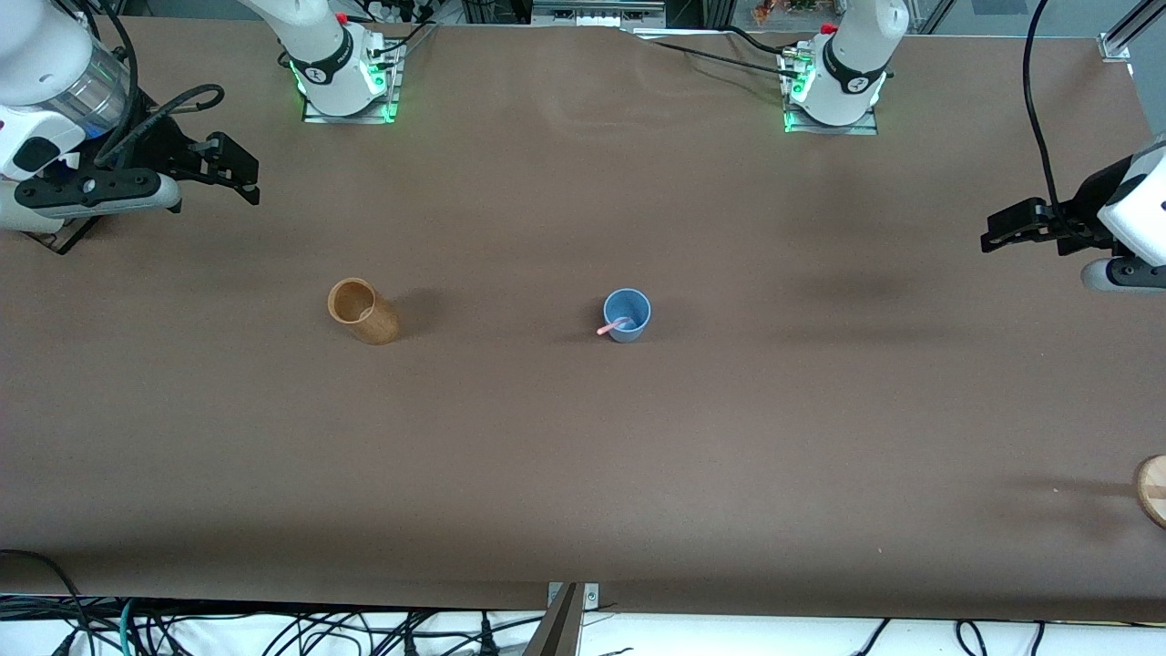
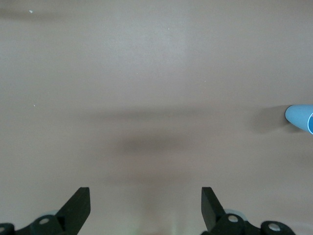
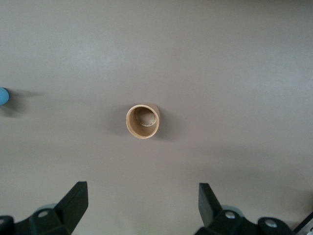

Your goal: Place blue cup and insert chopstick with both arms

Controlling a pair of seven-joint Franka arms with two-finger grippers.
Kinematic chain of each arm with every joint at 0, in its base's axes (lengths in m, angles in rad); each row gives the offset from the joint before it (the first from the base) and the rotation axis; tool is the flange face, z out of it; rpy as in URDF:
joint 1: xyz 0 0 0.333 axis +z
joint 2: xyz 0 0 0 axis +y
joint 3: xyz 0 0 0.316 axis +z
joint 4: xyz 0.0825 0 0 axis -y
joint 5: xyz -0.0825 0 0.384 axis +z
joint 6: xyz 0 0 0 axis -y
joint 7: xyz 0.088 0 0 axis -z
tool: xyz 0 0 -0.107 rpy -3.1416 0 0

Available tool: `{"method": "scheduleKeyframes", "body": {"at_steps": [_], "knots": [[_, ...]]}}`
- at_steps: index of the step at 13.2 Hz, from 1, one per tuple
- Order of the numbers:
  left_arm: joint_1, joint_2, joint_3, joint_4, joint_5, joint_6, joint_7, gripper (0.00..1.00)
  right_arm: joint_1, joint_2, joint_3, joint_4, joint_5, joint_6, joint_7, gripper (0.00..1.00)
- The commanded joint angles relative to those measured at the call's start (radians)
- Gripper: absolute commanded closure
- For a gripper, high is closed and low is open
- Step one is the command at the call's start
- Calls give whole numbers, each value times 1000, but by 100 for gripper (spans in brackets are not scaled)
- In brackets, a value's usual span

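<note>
Both pairs of black fingers stand spread wide with nothing between them. In the left wrist view the fingertips (image 2: 80,198) frame only bare tabletop; in the right wrist view the fingertips (image 3: 78,193) frame the same brown surface, with the tall brown wooden cup (image 3: 143,121) lying ahead of them.

The left gripper (image 1: 1002,230) hangs in the air over the left arm's end of the table, its white wrist bent so the black hand points nearly straight down at the table. The right gripper (image 1: 239,173) hangs over the right arm's end in the mirror pose, black cables looping above it. Both arms wait, pulled back to their own ends, their bases lit green at the edge of the table.

No writing on anything is readable.

The small, smooth blue-grey cup (image 1: 627,315) stands upright near the middle of the matte brown table (image 1: 583,474), well apart from both grippers. The thin pale pink chopstick (image 1: 612,326) sits inside it, leaning on the lighter blue rim with its upper end poking out. The wooden cup (image 1: 363,311) stands beside it, toward the right arm's end. A round pale wooden disc (image 1: 1153,490) shows partly at the left arm's end, nearer the front camera.
</note>
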Motion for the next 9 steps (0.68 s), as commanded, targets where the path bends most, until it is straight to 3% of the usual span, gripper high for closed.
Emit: {"method": "scheduleKeyframes", "body": {"at_steps": [1, 9], "knots": [[-7, -7, 5, -10, 19, 12, 24, 0, -17, 10, 16, 23, -13, -9, -5, 0], [-7, -7, 5, -8, 24, 13, 22, 0, -16, 9, 16, 21, -13, -11, -13, 0]]}}
